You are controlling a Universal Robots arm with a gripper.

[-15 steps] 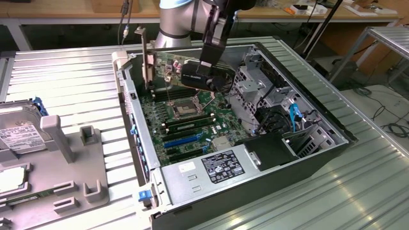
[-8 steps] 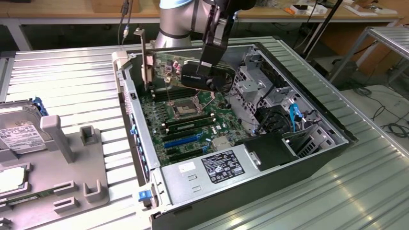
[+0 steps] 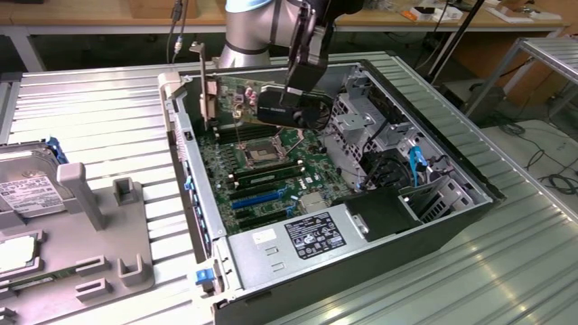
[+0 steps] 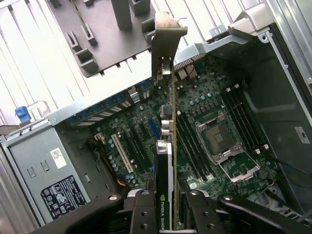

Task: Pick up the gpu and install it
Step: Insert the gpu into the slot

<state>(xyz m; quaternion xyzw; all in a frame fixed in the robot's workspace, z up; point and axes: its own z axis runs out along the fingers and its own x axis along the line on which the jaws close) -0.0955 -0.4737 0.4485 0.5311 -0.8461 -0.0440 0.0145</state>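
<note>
One gpu (image 4: pixel 165 161) was gripped edge-on between the jaws, held upright over the motherboard (image 4: pixel 204 97) inside the open computer case (image 3: pixel 451 223), its metal bracket (image 4: pixel 168 34) at the case's rear wall. The case was laid on the table (image 3: pixel 99 115).

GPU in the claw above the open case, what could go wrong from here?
The gpu is held edge-on by the claw above the motherboard; missing its slot, it might scrape parts near the CPU socket. Its metal bracket stands close to the case wall and could snag there.
</note>
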